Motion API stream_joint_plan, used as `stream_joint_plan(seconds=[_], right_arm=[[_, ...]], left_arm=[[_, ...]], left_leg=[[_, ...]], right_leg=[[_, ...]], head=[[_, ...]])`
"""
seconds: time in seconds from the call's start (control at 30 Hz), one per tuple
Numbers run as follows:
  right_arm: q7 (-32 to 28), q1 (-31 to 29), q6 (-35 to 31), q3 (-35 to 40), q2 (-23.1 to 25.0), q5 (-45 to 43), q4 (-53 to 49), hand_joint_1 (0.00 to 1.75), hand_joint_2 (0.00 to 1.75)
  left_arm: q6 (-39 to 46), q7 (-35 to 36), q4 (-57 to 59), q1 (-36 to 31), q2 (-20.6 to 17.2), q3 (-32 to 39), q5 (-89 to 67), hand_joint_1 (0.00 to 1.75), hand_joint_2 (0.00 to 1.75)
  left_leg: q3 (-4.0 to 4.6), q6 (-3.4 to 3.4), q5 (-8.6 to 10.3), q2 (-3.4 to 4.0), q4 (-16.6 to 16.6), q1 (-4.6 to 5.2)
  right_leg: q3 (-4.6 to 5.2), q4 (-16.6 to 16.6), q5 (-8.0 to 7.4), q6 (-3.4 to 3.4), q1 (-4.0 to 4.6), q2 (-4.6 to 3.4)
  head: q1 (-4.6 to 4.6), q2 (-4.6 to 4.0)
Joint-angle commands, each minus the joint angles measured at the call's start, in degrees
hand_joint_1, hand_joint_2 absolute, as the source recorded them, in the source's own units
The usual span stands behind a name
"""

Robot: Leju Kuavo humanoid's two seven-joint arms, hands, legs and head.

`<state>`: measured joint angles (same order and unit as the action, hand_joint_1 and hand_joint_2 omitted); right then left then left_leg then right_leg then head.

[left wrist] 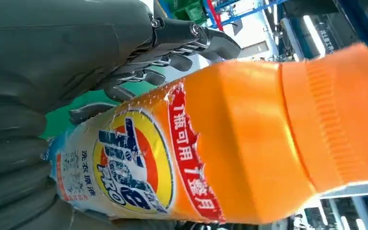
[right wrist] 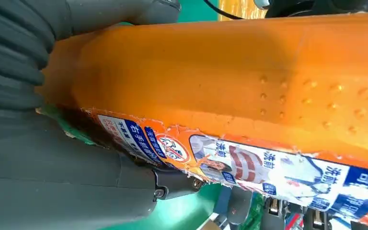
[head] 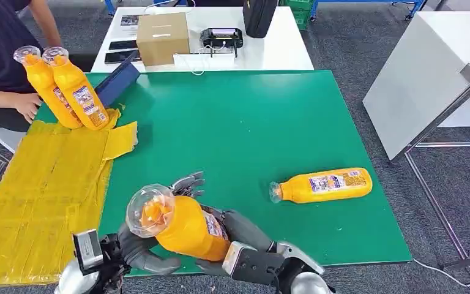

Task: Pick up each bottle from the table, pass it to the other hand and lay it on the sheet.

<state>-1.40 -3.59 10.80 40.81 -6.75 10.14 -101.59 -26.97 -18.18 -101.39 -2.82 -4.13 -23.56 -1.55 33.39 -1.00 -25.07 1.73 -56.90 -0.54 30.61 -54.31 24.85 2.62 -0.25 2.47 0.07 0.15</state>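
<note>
While I watch the head view, both hands meet at 1 orange bottle (head: 180,223) at the near edge of the green table (head: 251,116), its clear cap tilted up toward me. My left hand (head: 138,248) is open beside it on the left, not yet closed on it; my right hand (head: 220,229) clasps the body from the right, fingers (head: 190,182) reaching past the far side. Only the right wrist view confirms a grip (bottle pressed close to the palm). A 2nd bottle (head: 324,185) lies on its side on the green table, well to the right. 2 more bottles (head: 64,89) rest on the yellow sheet (head: 43,184) at the far left, beside a person's hand (head: 27,105).
</note>
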Motion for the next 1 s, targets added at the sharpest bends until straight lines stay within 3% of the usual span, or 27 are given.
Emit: stream_joint_plan(seconds=[0.03,0.33,0.37,0.4,1.0], right_arm=[[-0.4,-0.6,0.9,-0.7,-0.7,-0.6,0.5,1.75,1.75],[-0.4,-1.1,1.7,0.4,-1.2,-1.8,4.4,1.75,1.75],[-1.2,-0.5,2.6,-0.4,1.3,-2.2,5.6,1.75,1.75],[-1.2,-0.5,2.9,-0.3,2.0,-1.6,6.1,1.75,1.75],[-1.2,-0.3,3.4,0.1,1.8,-1.3,7.4,1.75,1.75]], left_arm=[[0.6,-1.2,2.0,-2.6,-2.6,-2.4,-4.0,0.00,1.75],[-1.5,-1.3,2.4,-5.0,-4.7,-4.5,-3.1,0.02,1.75],[-1.6,-1.1,2.3,-5.4,-4.6,-4.7,-2.8,1.26,1.75],[-1.7,-1.0,2.1,-5.6,-4.7,-4.8,-2.6,1.75,1.75],[-1.1,-1.3,1.5,-5.0,-5.2,-4.9,-1.9,1.75,1.75]], left_leg=[[-0.16,0.05,-0.04,-0.26,0.0,0.06],[-0.17,0.05,0.00,-0.28,0.0,0.04],[-0.09,0.03,0.02,-0.15,0.0,0.01],[-0.07,0.03,0.02,-0.12,0.0,-0.01],[-0.07,0.04,0.01,-0.10,0.0,-0.02]], right_leg=[[-0.15,-0.1,0.13,-0.10,-0.10,-0.16],[-0.16,-0.1,0.09,-0.11,-0.07,-0.13],[-0.10,0.0,0.02,-0.06,-0.02,-0.09],[-0.08,0.0,0.01,-0.06,0.00,-0.07],[-0.08,0.0,0.01,-0.05,0.01,-0.08]], head=[[0.00,0.00],[0.00,0.00],[0.00,0.00],[0.00,0.00],[0.00,0.00]])
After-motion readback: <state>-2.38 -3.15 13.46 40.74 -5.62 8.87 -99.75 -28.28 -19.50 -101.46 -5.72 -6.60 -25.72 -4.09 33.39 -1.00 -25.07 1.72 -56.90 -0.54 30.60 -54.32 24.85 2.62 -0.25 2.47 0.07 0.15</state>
